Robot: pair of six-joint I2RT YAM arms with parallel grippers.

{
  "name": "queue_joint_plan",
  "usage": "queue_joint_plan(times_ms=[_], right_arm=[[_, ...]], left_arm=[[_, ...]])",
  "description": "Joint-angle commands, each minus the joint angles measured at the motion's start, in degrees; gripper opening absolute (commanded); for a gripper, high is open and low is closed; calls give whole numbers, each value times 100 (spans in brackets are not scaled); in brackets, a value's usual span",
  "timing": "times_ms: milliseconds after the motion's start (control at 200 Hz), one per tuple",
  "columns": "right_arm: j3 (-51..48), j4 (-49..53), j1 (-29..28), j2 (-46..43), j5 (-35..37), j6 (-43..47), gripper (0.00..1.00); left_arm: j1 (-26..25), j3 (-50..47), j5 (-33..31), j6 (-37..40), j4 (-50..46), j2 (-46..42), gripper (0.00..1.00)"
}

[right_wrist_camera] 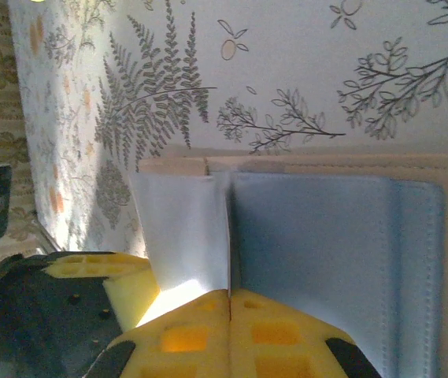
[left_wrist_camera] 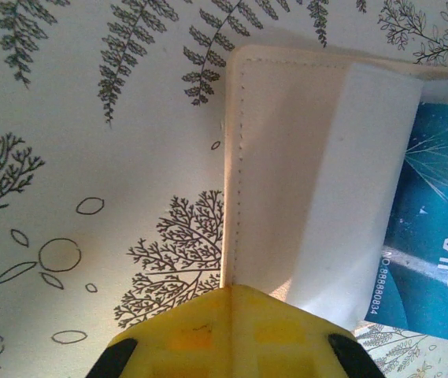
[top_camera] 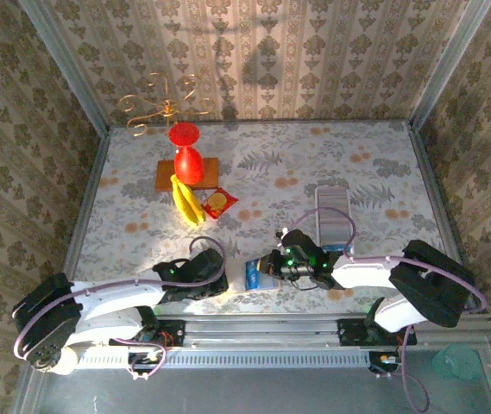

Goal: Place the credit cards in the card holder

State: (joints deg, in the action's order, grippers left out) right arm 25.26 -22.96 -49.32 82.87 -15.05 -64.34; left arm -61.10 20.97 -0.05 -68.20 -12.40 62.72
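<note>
The holder (top_camera: 237, 282) lies unfolded on the table (top_camera: 141, 216) at the near edge, between the two grippers and just beyond the metal rail (top_camera: 262, 326). In the left wrist view, the holder's (left_wrist_camera: 275, 157) stitched tan edge runs straight up from the fingers, and a paler panel slants across it to the right. A blue card (left_wrist_camera: 436, 228) lies beside that panel; the card's left edge is in view, and the lettered right part lies exposed. Bare fern-print table adjoins the stitched edge on the left and continues past the top corner. In the right wrist view, the holder's (right_wrist_camera: 326, 252) tan border runs parallel to open table above it. In the top view, the card (top_camera: 254, 274) shows as a blue patch between the grippers. The ribbed tray (top_camera: 334, 216) lies beyond the right arm, near but apart. The bananas (top_camera: 186, 203), packet (top_camera: 218, 203) and red vase (top_camera: 188, 157) stand well apart toward the far left, with open table between. The left gripper (left_wrist_camera: 231, 303) is closed, its yellow fingers pinching the holder's lower edge at the stitch line. The right gripper (right_wrist_camera: 230, 303) is closed as well, its fingers meeting on a pale flap of the holder at the fold.
</note>
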Motion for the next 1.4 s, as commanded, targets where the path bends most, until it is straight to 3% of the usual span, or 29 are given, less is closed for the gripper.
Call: queue_joint_plan(times_ms=[0, 600, 1395], right_arm=[[14, -295, 1, 89, -211, -166, 0], [-227, -681, 124, -245, -182, -517, 0], [-218, -1127, 138, 482, -455, -835, 0]], left_arm=[[-51, -93, -65, -62, -259, 36, 2], [-60, -128, -164, -132, -434, -155, 2], [-60, -67, -599, -173, -754, -982, 8]])
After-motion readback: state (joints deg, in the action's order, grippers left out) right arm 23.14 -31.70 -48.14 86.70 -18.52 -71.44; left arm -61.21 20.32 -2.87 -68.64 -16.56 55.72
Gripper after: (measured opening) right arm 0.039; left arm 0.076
